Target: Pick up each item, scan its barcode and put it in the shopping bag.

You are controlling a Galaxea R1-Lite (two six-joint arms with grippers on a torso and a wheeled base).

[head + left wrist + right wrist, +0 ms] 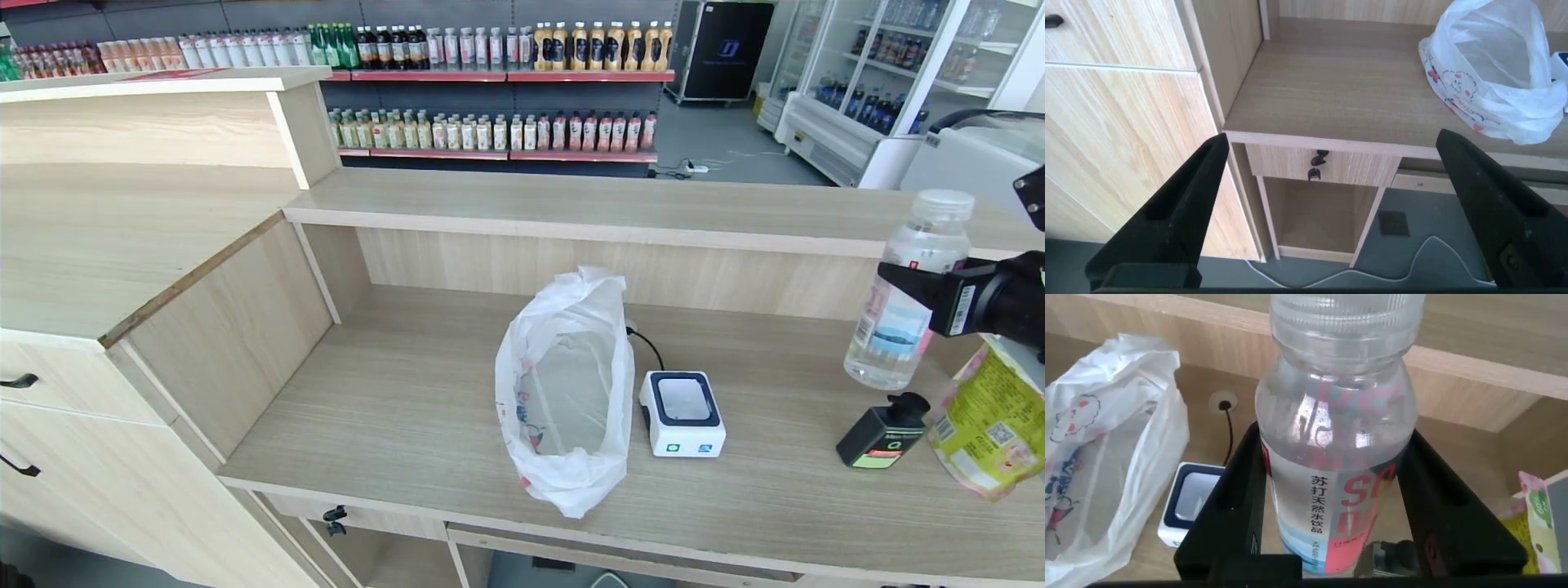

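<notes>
Pale wood-grain counter (392, 408) is running across a shop checkout where a robot is working. Its right gripper (902, 282) is clamping a clear water bottle (906, 302) around the middle, one black finger pressing each side of the label, above the right end of the counter. The bottle is leaning slightly and is hanging well above the surface. Gripping at the waist is leaving the lower label uncovered, which I judge is meant to let the barcode face the reader.

A white scanner (682, 412) is sitting face up near the middle of the counter, well apart from the bottle, but the scan is most likely done. Just beside it, on the robot's left, a thin white shopping bag (567, 400) is lying with its mouth gaping upward, probably so scanned items can drop straight in.

Near the held bottle, a small dark bottle (882, 433) and a green snack packet (992, 416) are lying at the right end, within that arm's reach.

The left gripper (1331, 220) is hanging high off the counter's front left corner, spread wide with nothing between its fingers, apparently parked clear of the work.
</notes>
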